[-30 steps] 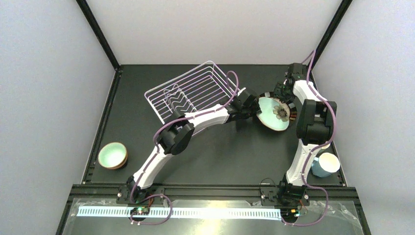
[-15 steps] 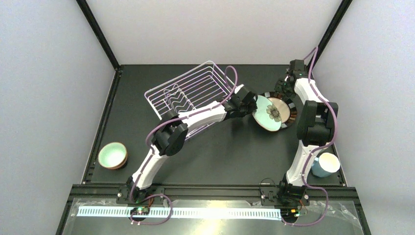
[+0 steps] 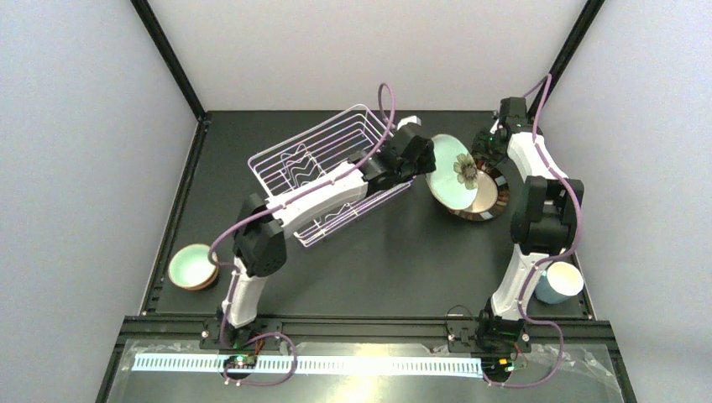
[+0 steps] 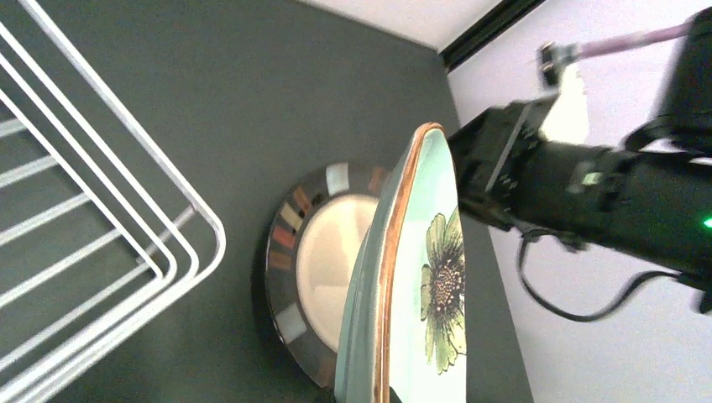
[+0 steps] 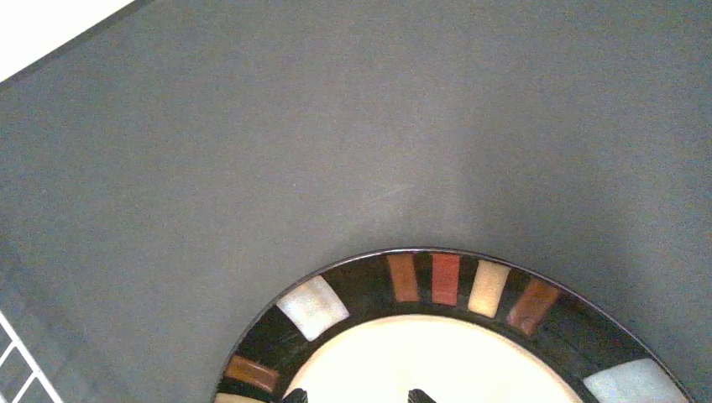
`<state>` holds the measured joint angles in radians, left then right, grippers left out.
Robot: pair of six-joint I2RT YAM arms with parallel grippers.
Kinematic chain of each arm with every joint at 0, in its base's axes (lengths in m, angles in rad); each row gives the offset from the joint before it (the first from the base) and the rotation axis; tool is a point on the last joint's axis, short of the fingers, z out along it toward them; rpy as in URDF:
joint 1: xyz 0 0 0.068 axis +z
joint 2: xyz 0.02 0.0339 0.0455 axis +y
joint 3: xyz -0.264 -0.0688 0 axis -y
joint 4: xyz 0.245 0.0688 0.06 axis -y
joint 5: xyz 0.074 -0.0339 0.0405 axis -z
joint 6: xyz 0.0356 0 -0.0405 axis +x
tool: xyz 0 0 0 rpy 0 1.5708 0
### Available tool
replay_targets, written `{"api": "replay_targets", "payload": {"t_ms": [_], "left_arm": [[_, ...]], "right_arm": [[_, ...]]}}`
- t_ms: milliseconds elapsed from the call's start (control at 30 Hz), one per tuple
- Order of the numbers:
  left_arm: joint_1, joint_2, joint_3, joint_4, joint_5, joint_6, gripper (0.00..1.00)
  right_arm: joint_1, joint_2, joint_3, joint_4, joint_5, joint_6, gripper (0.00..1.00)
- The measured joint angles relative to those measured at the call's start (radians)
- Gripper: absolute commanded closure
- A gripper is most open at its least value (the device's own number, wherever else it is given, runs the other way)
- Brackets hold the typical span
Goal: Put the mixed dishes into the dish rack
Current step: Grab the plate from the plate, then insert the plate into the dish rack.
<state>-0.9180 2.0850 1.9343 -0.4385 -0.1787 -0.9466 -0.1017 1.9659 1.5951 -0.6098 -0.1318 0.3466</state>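
My left gripper (image 3: 422, 164) is shut on the near edge of the mint-green flowered plate (image 3: 451, 171) and holds it lifted and tipped nearly on edge, just right of the dish rack (image 3: 319, 164). In the left wrist view the plate (image 4: 395, 277) stands edge-on above my gripper (image 4: 358, 396), with the rack's corner wires (image 4: 126, 227) to the left. A dark-rimmed plate with a cream centre (image 3: 489, 195) lies flat beneath it. My right gripper (image 5: 357, 396) is open, its tips just over that plate's cream centre (image 5: 470, 353). It sits at the plate's far side in the top view (image 3: 489, 156).
A small mint bowl (image 3: 193, 266) sits at the near left edge of the table. A light blue mug (image 3: 557, 282) stands at the near right, beside the right arm's base link. The right arm (image 4: 588, 185) is close behind the lifted plate.
My left arm has raised the flowered plate off the dark-rimmed plate, tipped it more upright and carried it back toward the rack. The right gripper has stayed over the dark-rimmed plate.
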Motion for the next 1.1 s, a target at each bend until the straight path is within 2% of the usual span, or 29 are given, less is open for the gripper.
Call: {"api": "replay_targets", "payload": {"t_ms": [267, 533, 733, 1100], "left_arm": [[0.0, -0.208, -0.009, -0.08, -0.135, 0.269, 0.99], [0.021, -0.407, -0.156, -0.077, -0.276, 0.565, 0.99], [0.07, -0.432, -0.238, -0.058, -0.341, 0.747, 0.99], [0.255, -0.432, -0.273, 0.0, -0.367, 0.918, 0.99]], "right_arm": [[0.0, 0.0, 0.019, 0.004, -0.026, 0.0, 0.32], [0.0, -0.002, 0.062, 0.025, -0.046, 0.0, 0.32], [0.0, -0.011, 0.057, 0.071, -0.076, 0.016, 0.32], [0.001, -0.024, 0.046, 0.169, -0.122, 0.037, 0.35]]}}
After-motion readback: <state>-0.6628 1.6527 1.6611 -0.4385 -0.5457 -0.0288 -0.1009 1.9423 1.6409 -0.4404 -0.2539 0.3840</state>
